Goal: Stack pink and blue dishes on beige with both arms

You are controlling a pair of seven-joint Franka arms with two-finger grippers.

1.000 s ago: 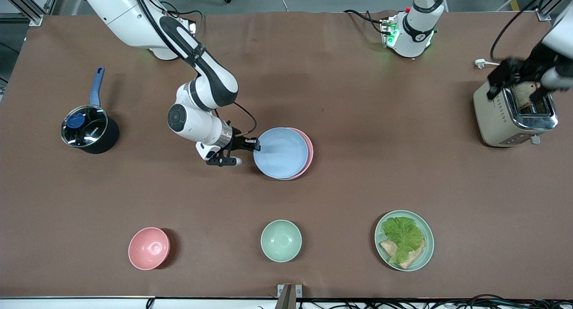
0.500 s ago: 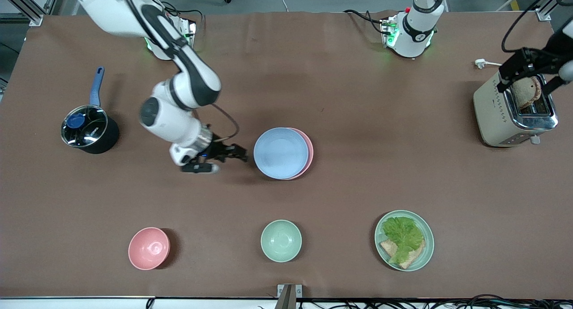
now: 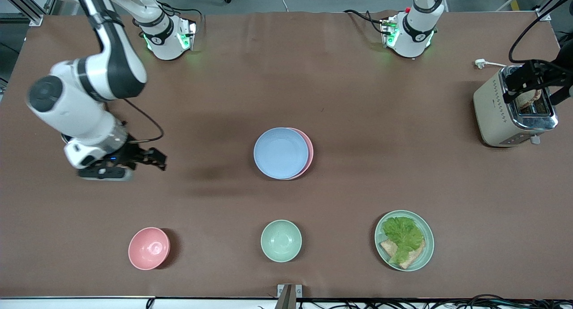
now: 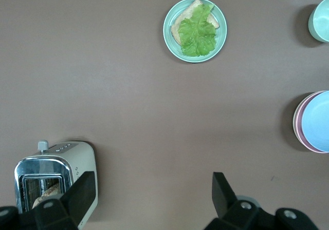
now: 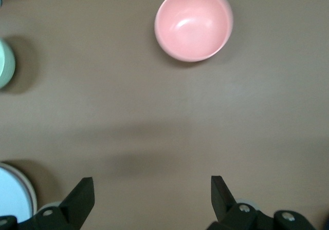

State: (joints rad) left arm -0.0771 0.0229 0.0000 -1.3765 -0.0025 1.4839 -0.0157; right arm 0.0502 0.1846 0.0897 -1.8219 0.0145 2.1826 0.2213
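Blue plate (image 3: pixel 280 152) atop pink plate (image 3: pixel 308 153), well apart from both grippers' spread fingers (image 5: pixel 82 199).

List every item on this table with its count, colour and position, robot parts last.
blue plate: 1, pale blue, mid-table, on the pink plate.
pink plate: 1, pale pink, under the blue one, only its rim showing.
pink bowl: 1, nearer the camera, toward the right arm's end.
green bowl: 1, mint, nearer the camera than the plates.
green plate: 1, mint, holding lettuce and bread.
toaster: 1, silver, left arm's end.
right pincer: open, over bare table.
left pincer: open, over the toaster.
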